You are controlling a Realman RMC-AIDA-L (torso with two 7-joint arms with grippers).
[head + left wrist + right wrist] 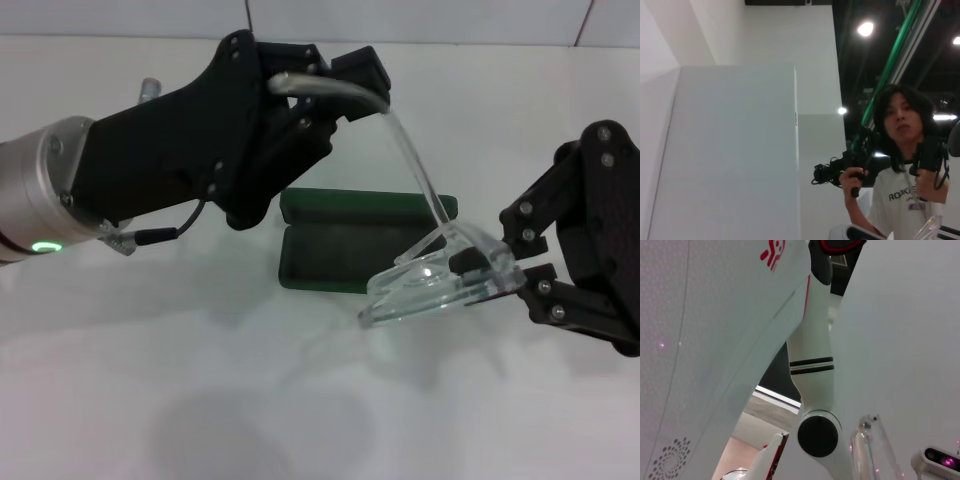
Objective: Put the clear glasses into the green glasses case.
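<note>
The clear glasses (440,282) hang in the air above the table, held by both grippers. My left gripper (322,88) is shut on the curved tip of one long clear arm, which is raised high and unfolded. From the right, my right gripper (512,262) is shut on the end of the lens front. The green glasses case (335,255) lies open on the table just behind and below the glasses, dark lining up, its lid (350,206) at the far side. A clear edge of the glasses (930,229) shows in the left wrist view, and a clear part (871,450) in the right wrist view.
The white table (200,400) stretches in front of the case and to both sides. A person (902,165) holding controllers stands beyond the table in the left wrist view. The robot's white body (810,365) fills the right wrist view.
</note>
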